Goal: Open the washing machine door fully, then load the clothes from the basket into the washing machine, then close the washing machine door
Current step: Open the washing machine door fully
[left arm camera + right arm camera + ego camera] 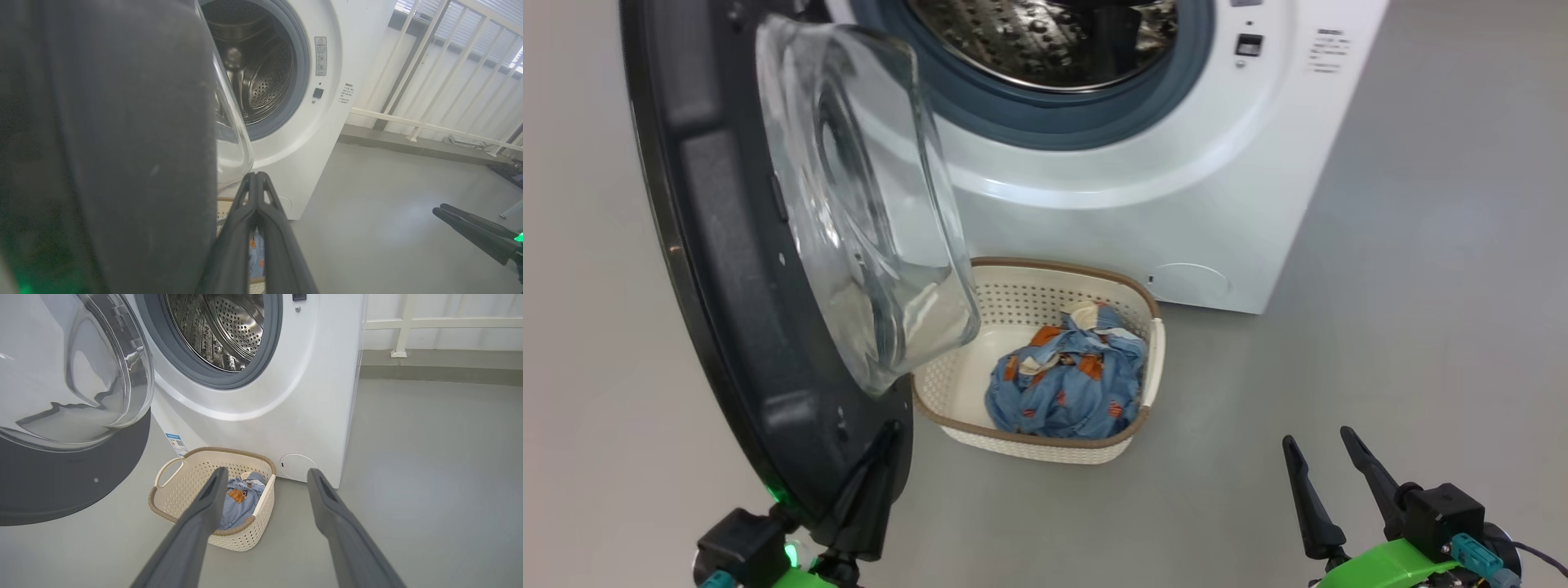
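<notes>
The washing machine door (711,245) is seen standing wide open at the left of the washing machine (1176,204). Its clear glass bowl (866,204) bulges out over the left end of the basket (1013,302). The steel dimpled drum (1045,41) is exposed inside the grey-blue gasket (1045,122), and nothing can be made out lying in it.

The basket is set on the grey floor (1421,286) just in front of the machine, below the drum opening and beside the round service flap (1188,280). The clothes (1066,380) are bundled inside it, toward its right end, and the blue fabric with orange-brown figures is heaped below the brown rim. A blue label sticker (176,443) is seen on the machine front behind the basket.

The left hand (890,429) is closed with its two dark fingers pressed together and nothing held between them. It is placed at the lower inner edge of the door, and whether it touches cannot be told. The right hand (1316,437) is spread wide and empty. It is held above the floor to the right of the basket, well apart from it, and is pointed toward the basket and the machine front.
</notes>
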Controlling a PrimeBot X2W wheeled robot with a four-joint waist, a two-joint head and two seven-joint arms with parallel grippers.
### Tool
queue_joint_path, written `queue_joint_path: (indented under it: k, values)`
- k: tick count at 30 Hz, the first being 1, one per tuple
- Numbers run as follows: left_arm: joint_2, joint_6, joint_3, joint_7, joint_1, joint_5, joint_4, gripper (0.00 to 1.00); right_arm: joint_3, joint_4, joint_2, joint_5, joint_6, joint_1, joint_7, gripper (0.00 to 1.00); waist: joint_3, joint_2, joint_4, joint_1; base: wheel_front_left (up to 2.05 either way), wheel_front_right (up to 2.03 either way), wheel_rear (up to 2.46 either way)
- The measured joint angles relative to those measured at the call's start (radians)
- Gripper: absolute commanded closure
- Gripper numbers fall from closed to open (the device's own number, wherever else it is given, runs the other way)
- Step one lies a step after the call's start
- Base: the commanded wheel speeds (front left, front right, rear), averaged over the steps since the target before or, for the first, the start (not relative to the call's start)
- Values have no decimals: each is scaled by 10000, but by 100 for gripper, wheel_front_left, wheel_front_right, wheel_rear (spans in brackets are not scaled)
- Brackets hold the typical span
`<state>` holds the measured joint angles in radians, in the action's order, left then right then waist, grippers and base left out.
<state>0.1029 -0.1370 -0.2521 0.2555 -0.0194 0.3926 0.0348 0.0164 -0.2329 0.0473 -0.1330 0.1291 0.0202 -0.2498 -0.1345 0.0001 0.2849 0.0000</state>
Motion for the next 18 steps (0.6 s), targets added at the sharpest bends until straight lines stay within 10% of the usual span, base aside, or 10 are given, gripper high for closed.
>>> queue_joint_path:
  k: [18]
  values:
    - [-184, 274, 1260, 0, -7, 115, 593, 100, 52, -119, 0, 71, 0, 22, 0, 0, 77, -1, 1287, 0, 0, 0, 0]
